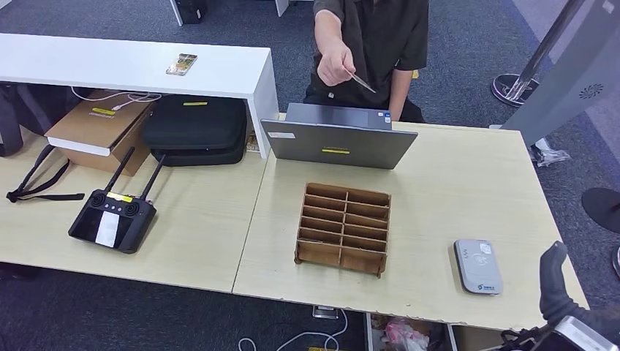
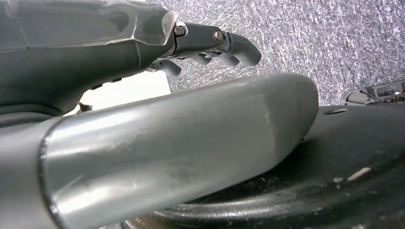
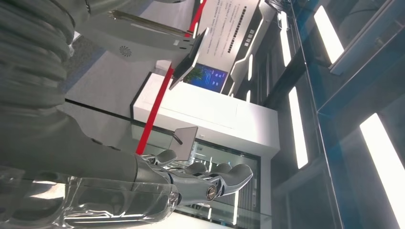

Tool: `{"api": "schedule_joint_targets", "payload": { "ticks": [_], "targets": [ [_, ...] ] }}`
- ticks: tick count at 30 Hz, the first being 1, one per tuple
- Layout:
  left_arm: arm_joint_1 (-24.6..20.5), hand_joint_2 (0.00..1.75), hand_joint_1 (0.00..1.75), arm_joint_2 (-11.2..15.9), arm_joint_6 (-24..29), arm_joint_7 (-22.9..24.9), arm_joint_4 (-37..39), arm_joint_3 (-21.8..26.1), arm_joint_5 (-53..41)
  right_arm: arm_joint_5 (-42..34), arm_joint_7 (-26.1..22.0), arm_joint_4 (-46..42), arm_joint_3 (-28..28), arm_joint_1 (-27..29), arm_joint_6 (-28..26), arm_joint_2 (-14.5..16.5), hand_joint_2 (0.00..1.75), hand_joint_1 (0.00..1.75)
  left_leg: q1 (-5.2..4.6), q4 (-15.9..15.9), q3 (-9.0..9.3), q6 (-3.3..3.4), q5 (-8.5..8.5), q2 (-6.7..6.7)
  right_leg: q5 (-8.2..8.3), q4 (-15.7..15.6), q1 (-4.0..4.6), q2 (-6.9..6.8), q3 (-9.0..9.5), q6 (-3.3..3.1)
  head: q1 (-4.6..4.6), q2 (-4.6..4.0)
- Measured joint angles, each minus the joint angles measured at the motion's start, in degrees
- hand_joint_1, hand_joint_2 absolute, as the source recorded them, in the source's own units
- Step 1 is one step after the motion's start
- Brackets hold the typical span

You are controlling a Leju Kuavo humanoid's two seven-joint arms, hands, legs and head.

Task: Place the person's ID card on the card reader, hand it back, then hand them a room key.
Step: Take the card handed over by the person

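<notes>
- Right robot hand [image 1: 561,292]: raised at the near right tabletop [image 1: 453,190] edge, fingers spread, grasping nothing.
- Left robot hand [image 2: 210,45]: hanging over grey carpet, fingers loosely apart, nothing in them.
- Card reader [image 1: 478,266]: flat on the tabletop, near the right robot hand.
- Wooden slot rack [image 1: 342,228]: mid-tabletop; contents not discernible.
- ID card [image 1: 363,82]: beyond the laptop [image 1: 338,139], pinched in the person's hand [image 1: 335,67], extended forward. Judged thin, light, stiff, slippery; pinch its free end across the flat faces.

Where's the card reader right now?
In the head view, the card reader lies flat on the pale table near its front right corner, right of the wooden slotted organizer and close to the right hand.
</notes>
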Motion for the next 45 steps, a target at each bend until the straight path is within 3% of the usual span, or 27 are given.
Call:
{"api": "schedule_joint_targets", "payload": {
  "ticks": [12, 16, 20, 25, 28, 35, 45],
  "targets": [
    [0.0, 0.0, 0.0, 0.0, -0.07, 0.02, 0.0, 0.04, -0.05, 0.25, 0.0, 0.2, 0.0, -0.07, 0.0, 0.0, 1.75, 0.0, 0.0, 0.0, -0.02, 0.0, 0.0, 0.0, 0.0, 0.0, 0.0, 0.0, 0.0, 0.0, 0.01, 0.0],
    [-0.04, 0.0, 0.0, 0.03, -0.27, -0.04, 0.0, 0.05, -0.79, 5.38, 0.06, 0.98, 0.02, -1.42, 0.01, -0.07, 1.75, 0.0, 0.0, 0.0, -0.08, 0.0, 0.0, 0.01, 0.01, 0.02, 0.0, 0.0, 0.01, 0.0, 0.01, 0.0],
    [-0.17, 0.0, 0.0, 0.33, -1.2, -0.34, 0.0, 0.04, -1.49, 13.99, 4.85, 5.9, 0.47, -7.62, 0.05, -0.45, 1.75, 0.0, 0.01, 0.0, -0.08, -0.03, 0.07, 0.02, 0.07, 0.04, 0.01, 0.03, 0.03, 0.03, 0.02, 0.0],
    [-0.61, 0.0, 0.0, 0.92, -2.85, -0.44, 0.0, -0.43, -3.75, 21.25, 22.74, 19.28, 6.22, -22.2, 2.67, -0.98, 1.75, 0.0, 0.01, 0.0, -0.08, -0.11, 0.34, 0.18, 0.34, 0.09, 0.0, 0.23, -0.14, -0.05, -0.01, 0.0],
    [-0.83, 0.0, 0.0, 1.27, -3.71, -0.45, 0.0, -0.93, -4.67, 23.69, 28.67, 28.43, 10.2, -30.88, 6.33, -1.48, 1.75, 0.0, 0.02, 0.0, -0.12, -0.14, 0.49, 0.11, 0.42, 0.11, 0.01, 0.18, -0.21, -0.09, -0.01, 0.0],
    [-0.91, 0.0, 0.0, 1.86, -5.13, -0.45, 0.0, -1.61, -5.29, 27.38, 32.22, 43.67, 17.57, -42.93, 10.93, -1.74, 1.75, 0.0, 0.03, 0.0, -0.17, -0.15, 0.58, 0.05, 0.46, 0.13, 0.02, 0.13, -0.28, -0.14, -0.01, 0.0],
    [-0.9, 0.0, 0.0, 2.31, -5.73, -0.68, 0.01, -1.61, -4.69, 28.43, 34.05, 51.05, 21.73, -47.78, 13.05, -1.76, 1.75, 0.0, 0.02, 0.0, -0.27, -0.14, 0.57, 0.06, 0.46, 0.1, 0.01, 0.13, -0.36, -0.13, -0.01, 0.0]
  ]
}}
